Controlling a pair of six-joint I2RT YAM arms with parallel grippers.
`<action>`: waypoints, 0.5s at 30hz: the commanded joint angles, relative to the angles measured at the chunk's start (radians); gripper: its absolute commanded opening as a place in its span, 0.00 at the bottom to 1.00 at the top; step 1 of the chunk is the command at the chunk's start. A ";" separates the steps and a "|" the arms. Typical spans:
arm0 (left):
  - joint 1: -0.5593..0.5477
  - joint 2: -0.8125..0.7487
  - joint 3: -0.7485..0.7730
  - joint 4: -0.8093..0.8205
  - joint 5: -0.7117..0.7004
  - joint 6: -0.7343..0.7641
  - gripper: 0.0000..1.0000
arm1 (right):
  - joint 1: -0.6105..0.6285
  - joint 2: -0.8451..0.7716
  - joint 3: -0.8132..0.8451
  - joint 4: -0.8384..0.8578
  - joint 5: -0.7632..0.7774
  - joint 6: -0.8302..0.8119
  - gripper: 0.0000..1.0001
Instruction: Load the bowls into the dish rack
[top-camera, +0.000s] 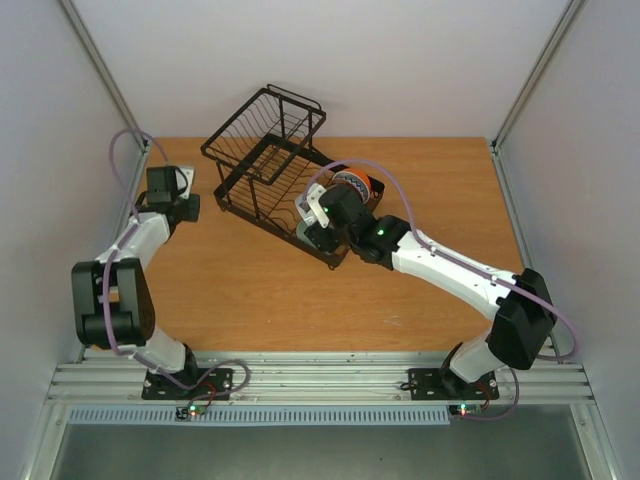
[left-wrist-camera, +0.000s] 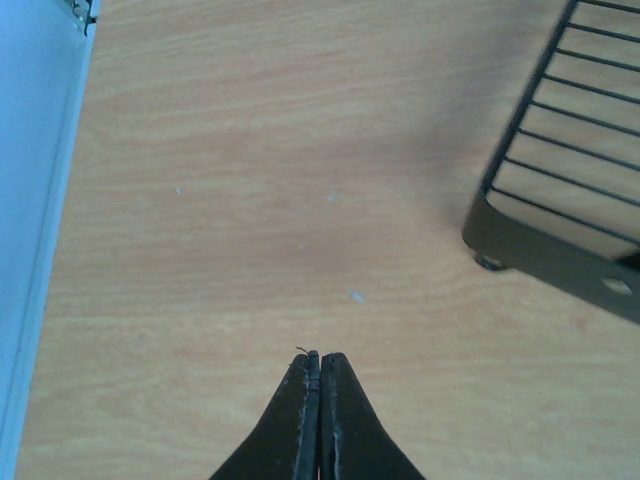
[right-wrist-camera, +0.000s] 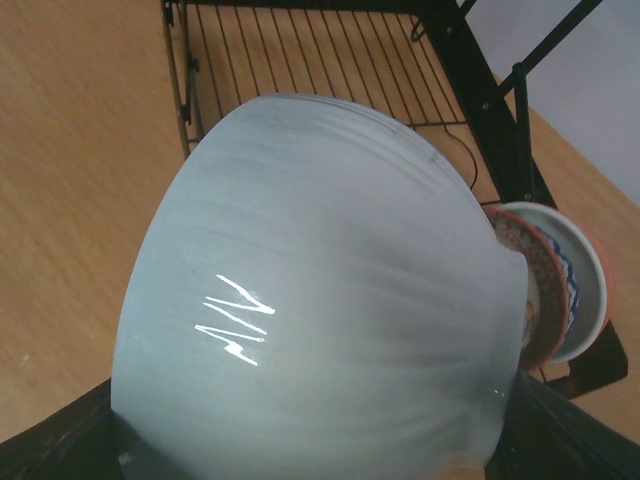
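On my right wrist view, the pale bowl (right-wrist-camera: 320, 300) between the right gripper's fingers (right-wrist-camera: 565, 435) hides their tips and half the orange-rimmed patterned bowl (right-wrist-camera: 545, 290) beyond. The dish rack (right-wrist-camera: 330, 60) runs off the top edge. Ahead-right of my left gripper (left-wrist-camera: 320, 358), only its corner shows.
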 joint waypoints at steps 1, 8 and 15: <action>0.013 -0.134 -0.098 0.071 0.075 -0.015 0.00 | -0.019 0.039 0.075 0.098 0.023 -0.064 0.02; 0.041 -0.266 -0.271 0.180 0.143 -0.032 0.01 | -0.020 0.126 0.119 0.121 0.031 -0.099 0.01; 0.043 -0.318 -0.369 0.282 0.169 -0.043 0.00 | -0.020 0.198 0.151 0.170 0.045 -0.150 0.01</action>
